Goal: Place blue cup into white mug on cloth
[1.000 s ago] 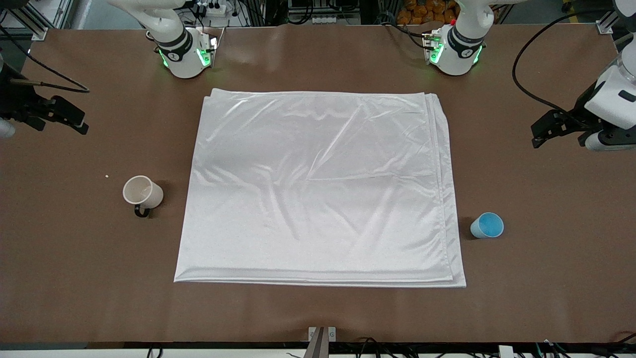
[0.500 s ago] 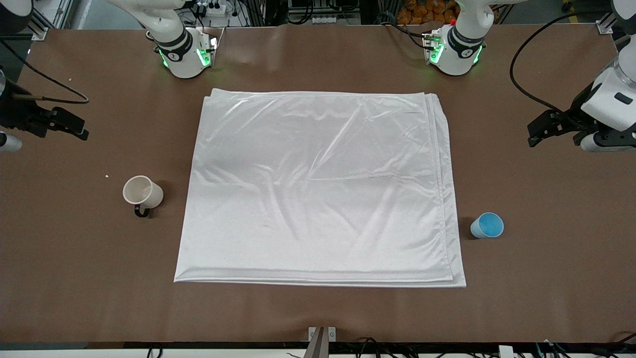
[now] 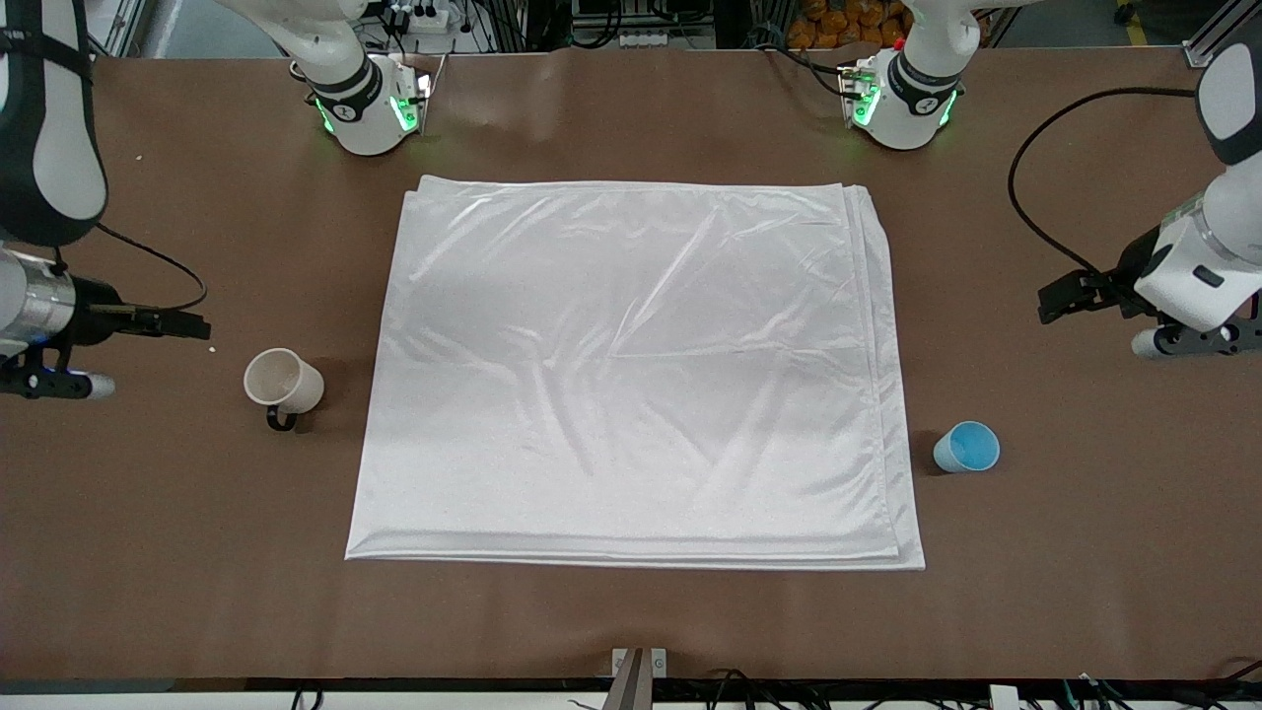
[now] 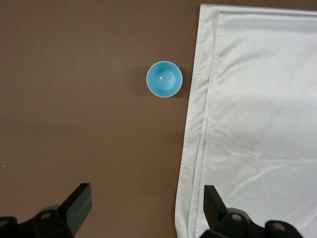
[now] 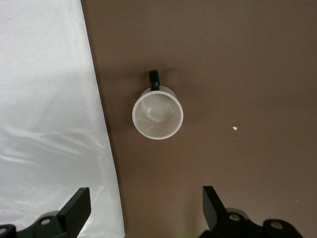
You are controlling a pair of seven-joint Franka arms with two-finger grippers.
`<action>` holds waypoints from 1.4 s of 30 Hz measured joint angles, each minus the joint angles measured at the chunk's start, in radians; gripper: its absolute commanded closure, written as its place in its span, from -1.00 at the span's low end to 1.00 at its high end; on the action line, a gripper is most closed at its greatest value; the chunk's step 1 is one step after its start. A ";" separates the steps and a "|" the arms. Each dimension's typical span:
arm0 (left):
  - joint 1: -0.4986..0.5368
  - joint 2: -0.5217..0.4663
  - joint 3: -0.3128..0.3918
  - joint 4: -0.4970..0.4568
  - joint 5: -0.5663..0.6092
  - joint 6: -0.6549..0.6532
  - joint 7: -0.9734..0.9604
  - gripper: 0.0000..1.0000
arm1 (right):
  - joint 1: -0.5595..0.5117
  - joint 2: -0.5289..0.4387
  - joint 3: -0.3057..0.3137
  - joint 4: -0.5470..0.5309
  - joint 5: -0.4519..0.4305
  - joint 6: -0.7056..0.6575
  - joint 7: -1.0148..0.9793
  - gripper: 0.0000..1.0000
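Front view: glossy wrinkled cloth between cups.

A broad brown table fills nearly the whole front view, its matte surface evenly lit from above with a faint sheen near the top edge. A tiny pale speck lies on it toward the right arm's end. Above the top edge stand metal frame rails, black cables and a power strip. A small metal bracket sits at the table's nearest edge.
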 measured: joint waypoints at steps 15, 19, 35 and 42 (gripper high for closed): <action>0.054 0.185 0.002 -0.001 0.000 0.147 0.002 -1.00 | 0.006 0.223 0.007 0.004 0.000 0.093 -0.009 -1.00; 0.060 0.224 0.002 -0.002 0.000 0.196 0.002 -1.00 | 0.006 0.264 0.010 0.007 0.000 0.125 -0.013 -1.00; 0.058 0.371 -0.001 -0.009 0.000 0.384 0.002 -1.00 | 0.017 0.383 0.011 0.034 0.019 0.184 -0.018 -1.00; 0.059 0.428 0.000 -0.012 0.000 0.460 0.002 -1.00 | 0.017 0.385 0.009 0.086 0.010 0.184 -0.048 -1.00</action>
